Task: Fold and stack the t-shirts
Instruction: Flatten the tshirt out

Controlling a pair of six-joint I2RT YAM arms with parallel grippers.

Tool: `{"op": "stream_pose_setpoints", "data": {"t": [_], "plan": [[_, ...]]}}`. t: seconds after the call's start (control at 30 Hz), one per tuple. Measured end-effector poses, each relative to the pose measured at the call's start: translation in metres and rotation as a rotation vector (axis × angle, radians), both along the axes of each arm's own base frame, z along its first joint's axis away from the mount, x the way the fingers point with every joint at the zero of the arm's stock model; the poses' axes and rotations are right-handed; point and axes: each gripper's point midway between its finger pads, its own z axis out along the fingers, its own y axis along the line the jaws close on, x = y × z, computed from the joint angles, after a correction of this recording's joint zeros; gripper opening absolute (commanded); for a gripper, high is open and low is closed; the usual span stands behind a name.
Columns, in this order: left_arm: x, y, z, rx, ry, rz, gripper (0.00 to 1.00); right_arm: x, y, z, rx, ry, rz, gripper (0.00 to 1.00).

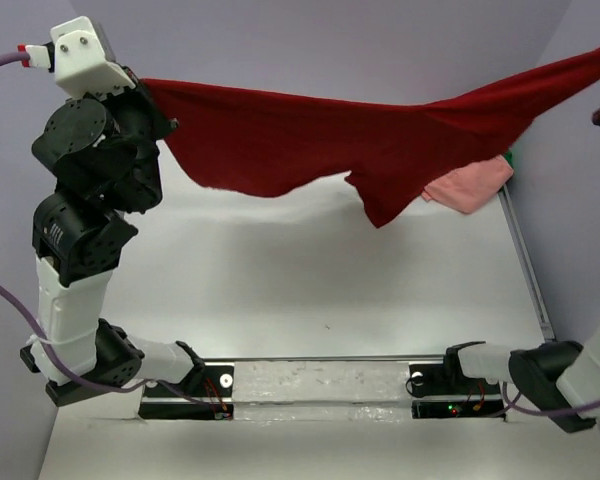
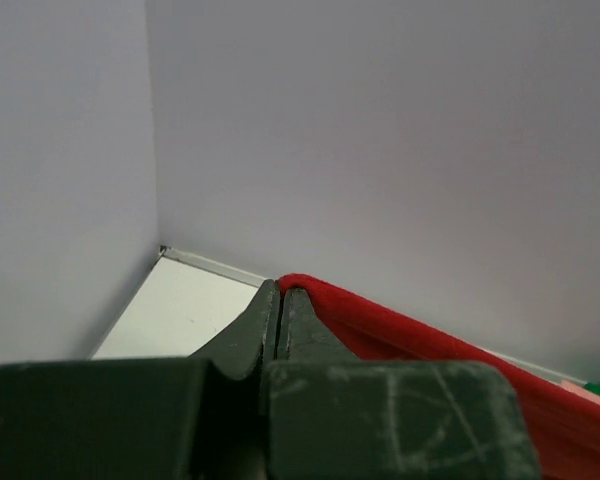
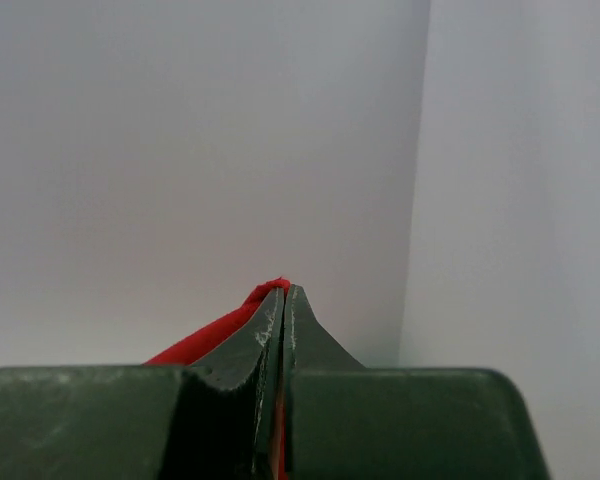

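White surface boxed in by pale walls.

The surface (image 1: 310, 290) is plain white and matte, with soft shadow across its far half and one small dark speck (image 1: 327, 325) near its middle. Pale lavender-grey walls (image 1: 330, 40) stand at the back and along both sides. In the left wrist view two of them meet in an upright corner seam, with a thin light trim where they reach the surface. A slim metal rail (image 1: 525, 265) runs along the right edge, angling from far to near. At the near edge lies a glossy, crinkled strip (image 1: 320, 385) edged by a thin dark line.
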Motion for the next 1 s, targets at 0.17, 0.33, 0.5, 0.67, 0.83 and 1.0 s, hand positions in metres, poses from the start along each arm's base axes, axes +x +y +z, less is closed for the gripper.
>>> {"op": "stream_pose_setpoints", "data": {"t": [0.17,0.33,0.5,0.67,0.83,1.0], "plan": [[-0.028,0.005,0.000,-0.015,0.014,0.008,0.00,-0.080,-0.015,0.029,0.035,-0.159,0.000,0.00],[-0.044,0.002,-0.004,0.011,0.038,0.029,0.00,-0.097,-0.021,0.034,0.047,-0.196,-0.011,0.00],[-0.048,-0.001,-0.006,0.044,0.041,0.062,0.00,-0.061,-0.013,0.023,0.024,-0.125,-0.017,0.00],[-0.029,-0.016,0.013,0.036,0.000,0.072,0.00,0.017,0.007,0.007,-0.021,-0.011,-0.021,0.00],[0.043,-0.007,0.023,0.039,-0.050,0.149,0.00,0.108,0.030,-0.019,-0.080,0.098,-0.031,0.00],[0.147,-0.015,-0.027,0.108,0.047,0.098,0.00,0.181,0.048,-0.062,-0.166,0.216,-0.041,0.00]]}}
